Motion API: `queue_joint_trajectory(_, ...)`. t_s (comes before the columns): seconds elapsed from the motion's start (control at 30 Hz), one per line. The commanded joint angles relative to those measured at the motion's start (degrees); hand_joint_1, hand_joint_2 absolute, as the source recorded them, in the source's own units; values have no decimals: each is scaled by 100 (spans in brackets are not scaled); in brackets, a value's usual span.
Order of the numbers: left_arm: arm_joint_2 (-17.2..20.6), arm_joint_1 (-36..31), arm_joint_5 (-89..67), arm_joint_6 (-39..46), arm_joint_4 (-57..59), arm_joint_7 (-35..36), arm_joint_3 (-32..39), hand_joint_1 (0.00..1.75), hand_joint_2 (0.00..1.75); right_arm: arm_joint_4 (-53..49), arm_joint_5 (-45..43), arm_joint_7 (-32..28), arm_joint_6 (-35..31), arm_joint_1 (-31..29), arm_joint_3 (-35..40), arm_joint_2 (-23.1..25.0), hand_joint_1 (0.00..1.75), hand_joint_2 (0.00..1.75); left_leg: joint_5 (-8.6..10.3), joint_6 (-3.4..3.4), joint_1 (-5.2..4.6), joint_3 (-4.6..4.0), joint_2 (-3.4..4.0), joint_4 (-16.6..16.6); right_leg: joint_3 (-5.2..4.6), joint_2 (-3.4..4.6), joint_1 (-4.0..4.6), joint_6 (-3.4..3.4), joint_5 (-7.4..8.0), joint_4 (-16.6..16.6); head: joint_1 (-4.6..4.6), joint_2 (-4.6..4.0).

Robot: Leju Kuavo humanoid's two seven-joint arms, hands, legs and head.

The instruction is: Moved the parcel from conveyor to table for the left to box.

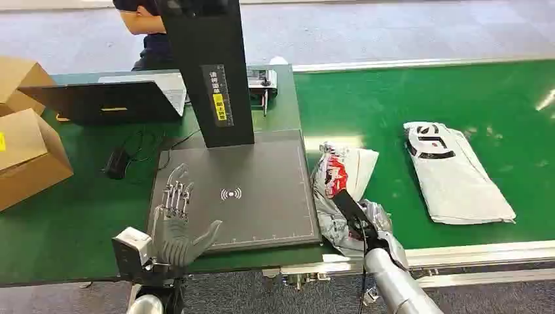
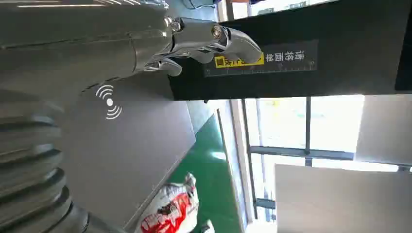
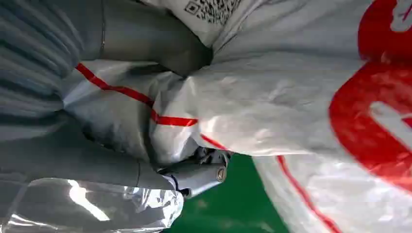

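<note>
A crumpled grey and white parcel bag (image 1: 340, 190) with red print lies on the green belt just right of the dark scanner plate (image 1: 255, 190). My right hand (image 1: 366, 229) grips its near end; in the right wrist view the thumb (image 3: 150, 39) and fingers (image 3: 194, 174) press into the bag (image 3: 291, 97). My left hand (image 1: 175, 219) hovers flat and empty over the plate's near left corner, its fingers (image 2: 214, 41) spread. The bag's red end (image 2: 170, 208) also appears in the left wrist view.
A second flat white parcel (image 1: 451, 170) lies further right on the belt. A black scanner post (image 1: 209, 72) rises from the plate. Cardboard boxes (image 1: 26, 144) stand at the far left, a laptop (image 1: 105, 101) behind, and a person (image 1: 147, 33) beyond the table.
</note>
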Motion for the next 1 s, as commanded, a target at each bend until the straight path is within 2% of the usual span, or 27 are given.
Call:
queue_joint_trajectory(0.03,89,-119,19,5,287,43,-48,0,175,79,57,96,-12,140,106,15,175,175,9,0,0,0,-10,-10,1,-5,1,-7,6,-8,0,0)
queue_joint_trajectory(0.3,71,-117,12,12,295,39,-45,0,175,16,60,77,-158,203,17,14,175,175,12,1,-2,-4,-11,-11,-2,-6,0,-7,8,-8,2,0)
queue_joint_trajectory(0.4,62,-101,8,37,284,36,-41,0,175,-40,170,18,-615,229,-12,-11,175,175,6,1,0,1,-8,-7,4,-5,1,-4,4,-7,2,0)
queue_joint_trajectory(0.6,46,-72,12,81,292,-20,-62,0,175,-342,151,-657,-1826,146,-216,-17,175,175,12,2,-4,-14,-1,-8,-14,4,-4,-8,11,-4,2,0)
queue_joint_trajectory(0.63,32,-89,10,79,327,-45,-68,0,175,-497,354,-675,-2164,162,-216,-60,175,175,7,2,-4,-13,0,-3,-13,4,-5,-5,6,1,2,0)
queue_joint_trajectory(0.67,14,-104,9,87,354,-67,-79,0,175,-937,789,-592,-2164,278,-504,-78,175,175,10,2,-5,-18,-3,-4,-17,1,-6,-6,8,0,2,0)
queue_joint_trajectory(0.8,-17,-142,-7,129,404,-101,-107,0,175,-1494,2217,-354,-2164,336,-1265,65,175,175,12,1,-5,-19,-14,-3,-20,-7,-5,-7,5,2,2,0)
queue_joint_trajectory(1.0,-40,-123,-20,179,360,-109,-95,0,175,-1684,2571,-717,-2164,29,-1681,281,175,175,8,2,-6,-19,5,1,-23,11,-3,-5,8,6,2,0)
